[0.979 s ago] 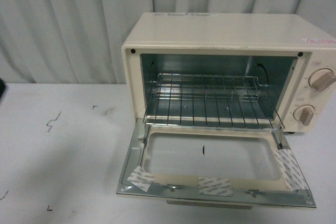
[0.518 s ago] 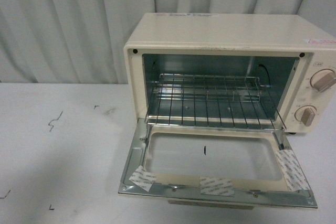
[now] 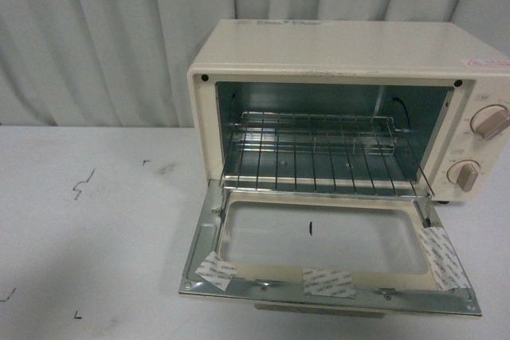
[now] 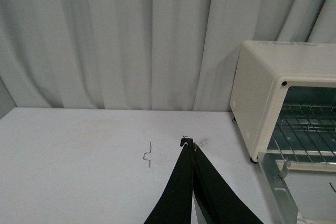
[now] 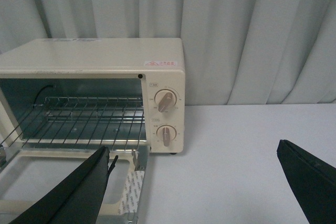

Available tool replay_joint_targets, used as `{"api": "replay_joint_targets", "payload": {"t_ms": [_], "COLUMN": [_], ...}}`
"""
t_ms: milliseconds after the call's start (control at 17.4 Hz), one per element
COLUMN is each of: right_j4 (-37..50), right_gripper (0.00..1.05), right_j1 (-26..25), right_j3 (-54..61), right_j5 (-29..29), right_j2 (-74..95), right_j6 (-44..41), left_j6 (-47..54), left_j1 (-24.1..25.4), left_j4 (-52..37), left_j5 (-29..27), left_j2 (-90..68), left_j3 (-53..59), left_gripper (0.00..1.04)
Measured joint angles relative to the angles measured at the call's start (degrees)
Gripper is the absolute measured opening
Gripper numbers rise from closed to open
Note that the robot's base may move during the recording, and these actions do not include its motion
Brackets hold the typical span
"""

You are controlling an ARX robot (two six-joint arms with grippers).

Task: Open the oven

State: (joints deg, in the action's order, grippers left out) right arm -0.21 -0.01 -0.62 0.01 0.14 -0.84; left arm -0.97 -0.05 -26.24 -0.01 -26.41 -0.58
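Note:
The cream oven (image 3: 351,49) stands on the white table at centre right in the front view. Its glass door (image 3: 327,248) hangs fully down and lies flat toward me. The wire rack (image 3: 319,153) shows inside, and two beige knobs (image 3: 488,121) sit on its right panel. Neither gripper shows in the front view. In the left wrist view my left gripper (image 4: 188,144) is shut and empty over the table, left of the oven (image 4: 262,87). In the right wrist view my right gripper (image 5: 193,153) is open and empty, set back from the oven (image 5: 94,56), one finger (image 5: 79,190) over the door's right edge.
A grey curtain (image 3: 119,37) hangs behind the table. Small black marks (image 3: 82,185) are on the white tabletop (image 3: 88,236) left of the oven. White tape strips (image 3: 327,282) are stuck on the door's inner frame.
The view of the oven shifted very slightly between one second ago and half a second ago. The door stays fully down. A dark shape at the left edge of the front view has gone out of view.

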Motion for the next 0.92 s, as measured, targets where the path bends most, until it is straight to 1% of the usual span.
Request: {"api": "replay_joint_targets", "payload": {"t_ms": [288,691,748,806,921], "right_j4": [0.0,0.0,0.0,0.0,0.0], "right_gripper": [0.98,0.98,0.98,0.98,0.98], "right_j1": [0.0,0.0,0.0,0.0,0.0], "right_j3": [0.0,0.0,0.0,0.0,0.0], "right_j5": [0.0,0.0,0.0,0.0,0.0], "right_j2": [0.0,0.0,0.0,0.0,0.0], "right_j6": [0.0,0.0,0.0,0.0,0.0], "left_j6": [0.0,0.0,0.0,0.0,0.0], "left_j1": [0.0,0.0,0.0,0.0,0.0], "left_j4": [8.2,15.9,19.3,26.8,26.2], "left_j5": [0.0,0.0,0.0,0.1,0.0], "left_j2": [8.3,16.1,18.5,23.8,26.2], "left_j3": [0.0,0.0,-0.1,0.0,0.0], "left_gripper": [0.02,0.02,0.02,0.02,0.02]}}
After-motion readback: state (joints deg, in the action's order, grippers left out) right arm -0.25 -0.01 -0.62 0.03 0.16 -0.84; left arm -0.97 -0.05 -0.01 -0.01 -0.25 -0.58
